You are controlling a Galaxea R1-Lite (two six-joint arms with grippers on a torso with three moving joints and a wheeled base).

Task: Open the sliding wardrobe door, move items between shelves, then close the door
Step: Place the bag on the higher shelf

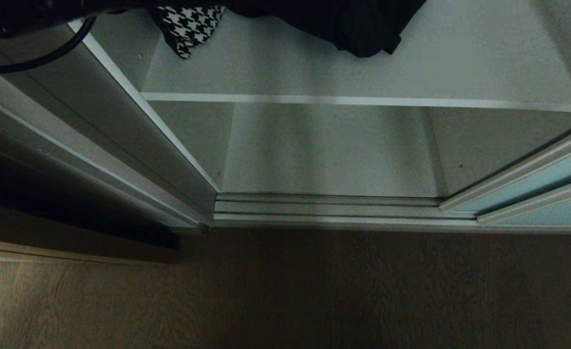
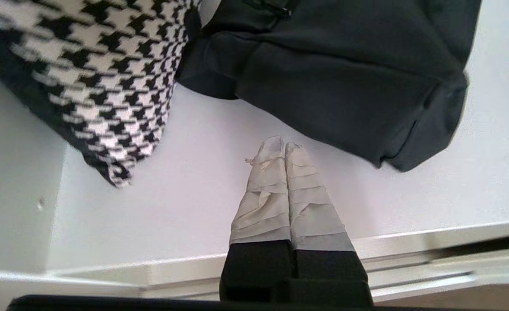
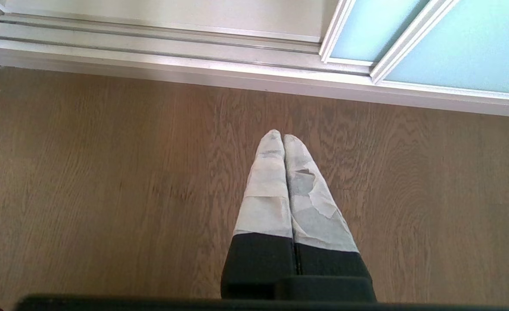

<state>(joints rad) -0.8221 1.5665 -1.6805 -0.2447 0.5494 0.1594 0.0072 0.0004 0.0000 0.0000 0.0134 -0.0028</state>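
Left wrist view: the left gripper (image 2: 283,144), fingers pressed together and empty, hovers over the shelf (image 2: 219,203), with the black garment (image 2: 345,77) just ahead, slightly rightward, nearer this arm.

Wardrobe's open, sliding door (image 1: 532,186) pushed off right. Black garment (image 1: 358,24) and a houndstooth piece (image 1: 188,26) sit on the upper shelf (image 1: 362,72).

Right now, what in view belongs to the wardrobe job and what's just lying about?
Job:
- sliding wardrobe door, slid aside to the right
- black garment on the upper shelf
- lower shelf, bare
- left tool, shut, empty, over the upper shelf

Lying about:
- houndstooth cloth beside the garment
- wood floor
- right tool, shut, parked above the floor
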